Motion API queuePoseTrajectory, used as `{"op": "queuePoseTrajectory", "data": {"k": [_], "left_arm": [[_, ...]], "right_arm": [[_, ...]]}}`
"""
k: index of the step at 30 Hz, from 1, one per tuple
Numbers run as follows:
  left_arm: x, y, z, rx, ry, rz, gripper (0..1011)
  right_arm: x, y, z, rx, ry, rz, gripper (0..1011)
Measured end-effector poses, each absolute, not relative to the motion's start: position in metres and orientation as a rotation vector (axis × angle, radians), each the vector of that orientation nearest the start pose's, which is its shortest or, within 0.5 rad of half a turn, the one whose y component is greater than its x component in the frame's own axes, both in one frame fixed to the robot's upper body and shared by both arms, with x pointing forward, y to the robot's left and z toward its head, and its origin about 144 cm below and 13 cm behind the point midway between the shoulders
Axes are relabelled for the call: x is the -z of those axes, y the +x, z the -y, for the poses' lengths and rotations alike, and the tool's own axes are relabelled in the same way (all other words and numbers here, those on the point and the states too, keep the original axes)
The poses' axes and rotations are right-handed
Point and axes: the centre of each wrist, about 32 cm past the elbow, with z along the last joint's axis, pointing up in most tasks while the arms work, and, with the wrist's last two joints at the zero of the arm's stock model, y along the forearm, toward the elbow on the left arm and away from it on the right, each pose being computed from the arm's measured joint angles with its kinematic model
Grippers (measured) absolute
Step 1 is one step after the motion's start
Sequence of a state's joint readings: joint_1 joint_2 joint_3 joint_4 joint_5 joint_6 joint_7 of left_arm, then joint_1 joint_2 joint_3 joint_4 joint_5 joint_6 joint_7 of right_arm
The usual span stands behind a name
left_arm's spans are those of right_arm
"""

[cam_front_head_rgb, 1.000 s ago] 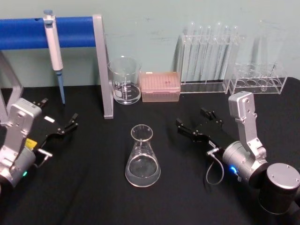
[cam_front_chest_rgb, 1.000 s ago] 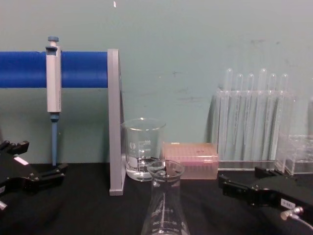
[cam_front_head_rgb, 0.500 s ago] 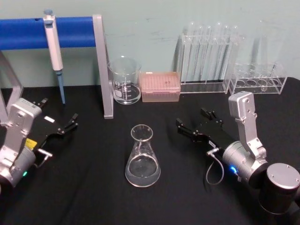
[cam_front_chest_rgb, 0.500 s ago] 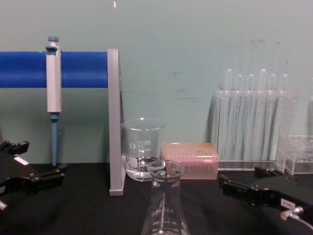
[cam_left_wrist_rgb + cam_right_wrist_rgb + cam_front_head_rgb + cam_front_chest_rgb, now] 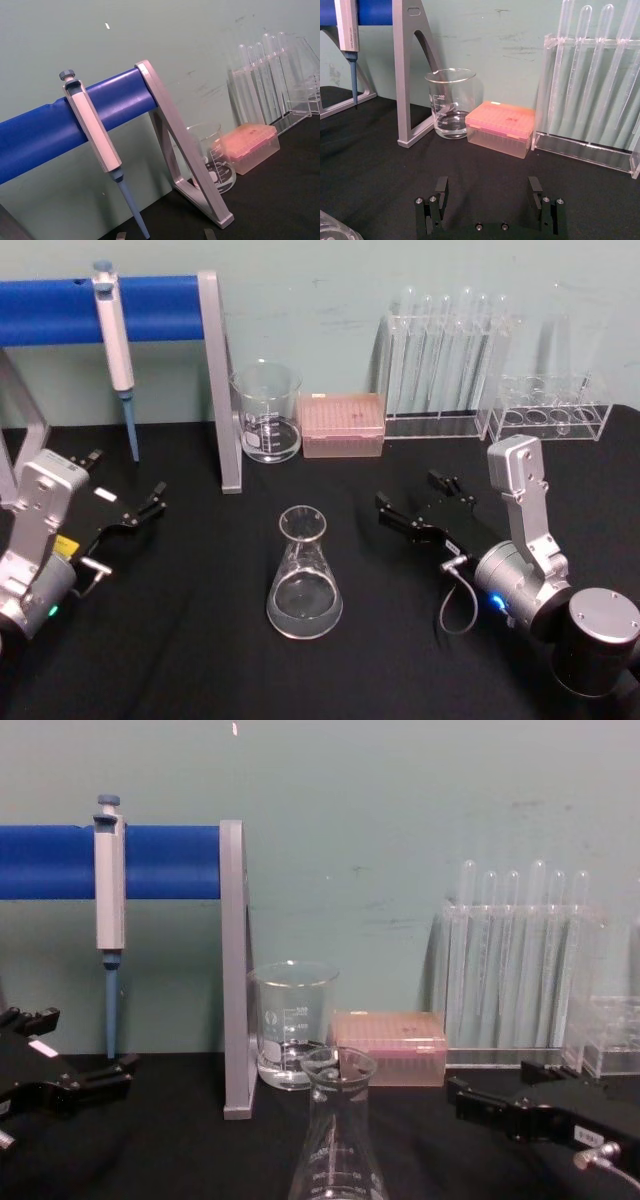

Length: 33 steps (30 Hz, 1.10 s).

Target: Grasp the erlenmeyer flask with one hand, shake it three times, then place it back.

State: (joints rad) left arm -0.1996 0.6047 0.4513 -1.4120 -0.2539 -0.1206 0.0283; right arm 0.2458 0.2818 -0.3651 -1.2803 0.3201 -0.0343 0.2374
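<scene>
While the erlenmeyer flask (image 5: 304,575) is left standing upright on the black table (image 5: 200,660), between the two arms and untouched, the right gripper (image 5: 420,502) is held just beside it with jaws spread apart, and the left gripper (image 5: 135,502) is parked well apart, jaws likewise spread

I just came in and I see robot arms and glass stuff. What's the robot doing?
Nothing is being held right now. The erlenmeyer flask stands upright on the black table, with a little clear liquid at its bottom. The right gripper sits open beside it, pointing past it without touching. The left gripper rests open on the flask's other side, farther off. A beaker, a pink box and test-tube racks stand at the back.
</scene>
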Motion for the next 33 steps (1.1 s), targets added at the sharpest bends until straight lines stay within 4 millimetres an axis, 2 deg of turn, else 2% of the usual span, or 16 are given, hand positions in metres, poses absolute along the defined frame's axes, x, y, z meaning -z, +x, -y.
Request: {"op": "queuePoseTrajectory", "data": {"k": [33], "left_arm": [[-1.1398,0.4886,-0.3097,-1.248,0.304,0.285,1001]], "right_arm": [[-1.1192,0.5127,0.2285,1.075,-0.102,-0.057,1000]]}}
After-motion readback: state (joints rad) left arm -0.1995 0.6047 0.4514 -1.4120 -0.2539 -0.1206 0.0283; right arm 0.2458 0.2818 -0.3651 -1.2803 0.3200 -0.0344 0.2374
